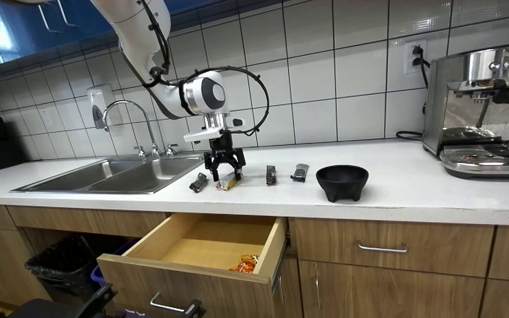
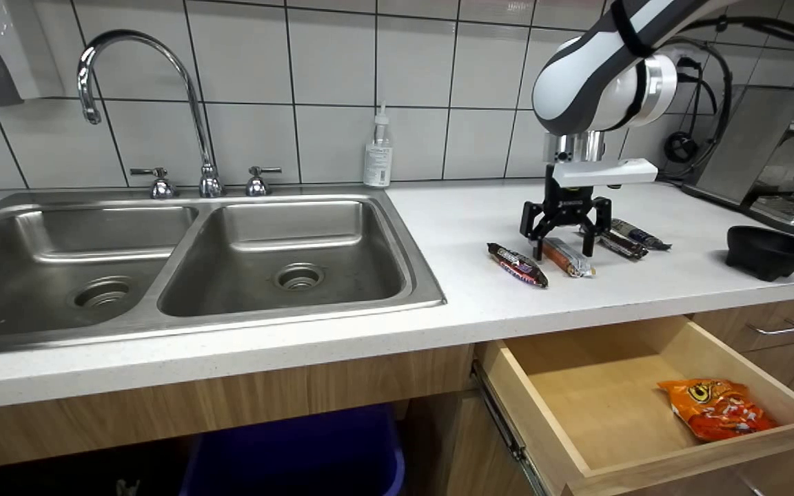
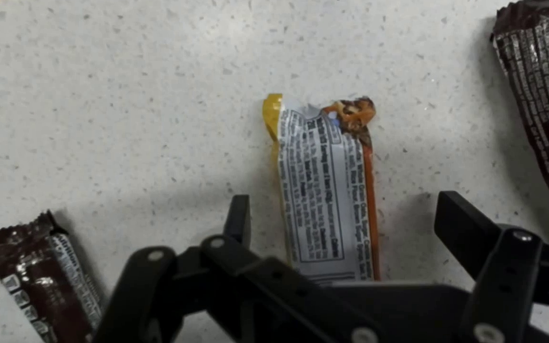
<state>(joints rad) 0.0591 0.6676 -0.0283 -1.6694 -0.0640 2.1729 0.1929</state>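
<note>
My gripper (image 3: 343, 209) stands open over a bar in a white, yellow and orange wrapper (image 3: 322, 190). The wrapper lies between the two fingers (image 3: 465, 228), with a gap on either side, and its near end is hidden behind the gripper. In both exterior views the gripper (image 1: 227, 176) is low over the counter, its tips beside that bar (image 2: 571, 260). A dark-wrapped bar (image 2: 517, 265) rests on the sink side of it. Farther along lie two more dark bars, a brown one (image 1: 271, 175) and a black-and-silver one (image 1: 299, 172).
A black bowl (image 1: 342, 181) sits near the counter's front edge. Below, a drawer (image 1: 184, 254) is pulled out, with an orange snack bag (image 2: 717, 408) inside. The double sink (image 2: 431, 293), a clear bottle (image 2: 378, 165) and an espresso machine (image 1: 493, 66) are also around.
</note>
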